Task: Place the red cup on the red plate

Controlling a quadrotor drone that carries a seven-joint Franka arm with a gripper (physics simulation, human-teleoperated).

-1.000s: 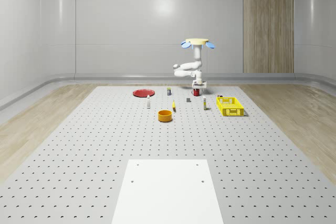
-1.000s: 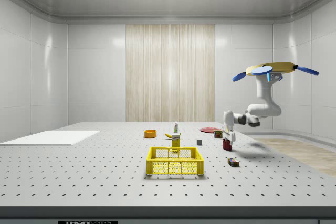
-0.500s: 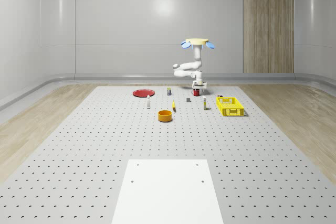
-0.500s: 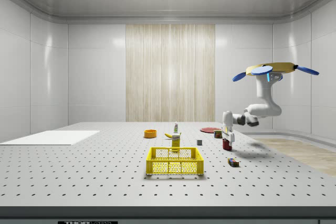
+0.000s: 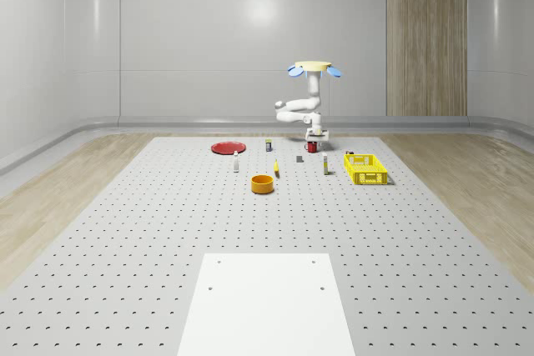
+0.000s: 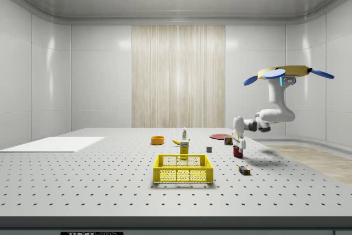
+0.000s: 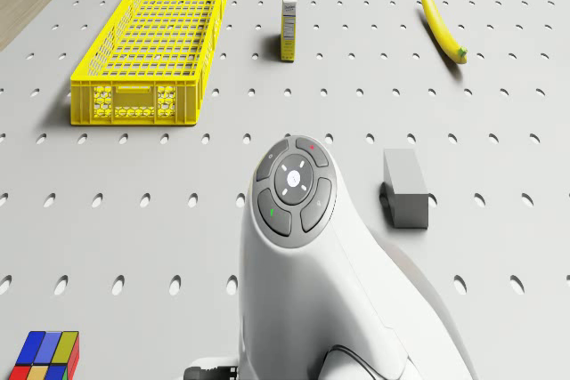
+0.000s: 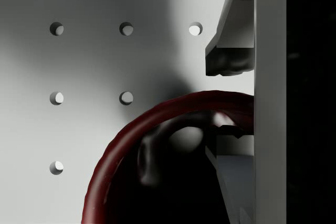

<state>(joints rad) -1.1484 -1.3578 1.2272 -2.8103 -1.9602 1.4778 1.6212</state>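
The red cup [image 5: 311,147] stands on the perforated table, toward its far side. From the side, the red cup [image 6: 237,152] sits right under the arm's white hand. My gripper [image 8: 231,100] straddles the rim of the red cup [image 8: 131,140], one finger outside the wall and one inside, still open around it. The gripper [image 6: 238,146] points straight down. The drone [image 5: 314,67] hovers above and behind the cup, its arm folded down. The red plate [image 5: 227,147] lies flat, off toward the whole-scene view's left of the cup.
A yellow crate [image 5: 365,167] lies toward the whole-scene view's right. An orange bowl [image 5: 263,183], a banana [image 7: 443,24], a small carton [image 7: 289,6], a grey block [image 7: 406,186] and a coloured cube [image 7: 40,358] are scattered nearby. A white sheet [image 5: 267,302] covers the near table.
The arm's elbow has shifted slightly in the side view. The drone, the cup and the plate have kept their places.
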